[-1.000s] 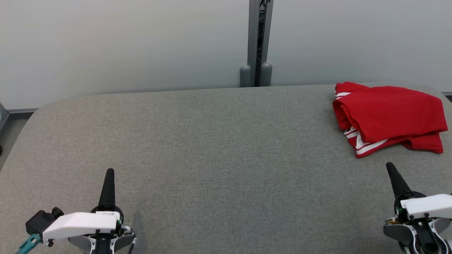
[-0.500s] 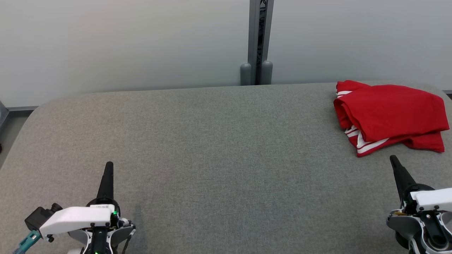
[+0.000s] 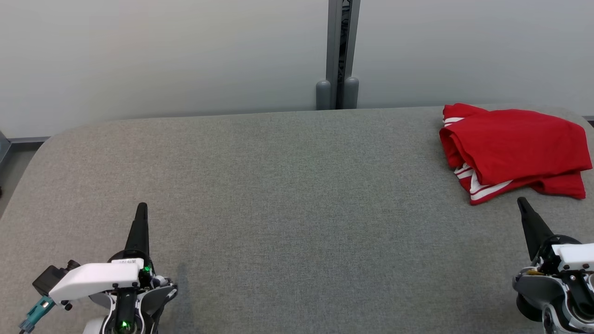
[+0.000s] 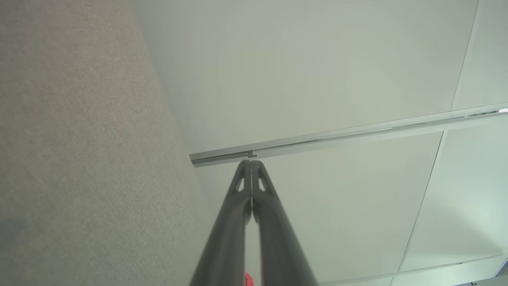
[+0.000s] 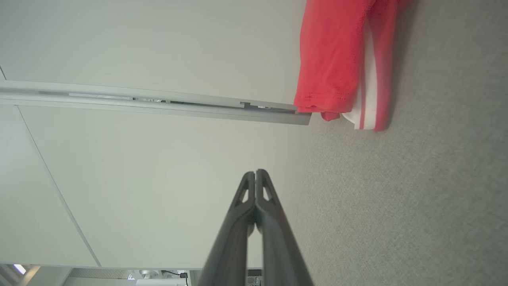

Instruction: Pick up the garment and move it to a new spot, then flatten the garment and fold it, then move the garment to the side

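Your left gripper (image 3: 141,209) has its jaws pressed together on nothing; the left wrist view shows the two fingers meeting right at the tips. It's the same with your right gripper (image 3: 523,202): together, empty, tip pointing at the garment's near edge but not touching it.

Working outward, there's bare grey padded table (image 3: 297,185) between and ahead of both arms. The red garment (image 3: 515,144) sits at the far right of it, close to the back edge and the wall.

Progress-wise, I'd call this pretty much done. It's lying in a folded stack off to the side, so the pickup, flatten, fold and move-aside steps all look complete. One nitpick: the fold is a bit loose, and a lower layer with white stripes pokes out at the near-left corner.

The long axis runs roughly left to right in the head view, dipping slightly toward you on the right. The rounded folded edge faces left, toward the table's middle, and the looser edges point right and toward you.
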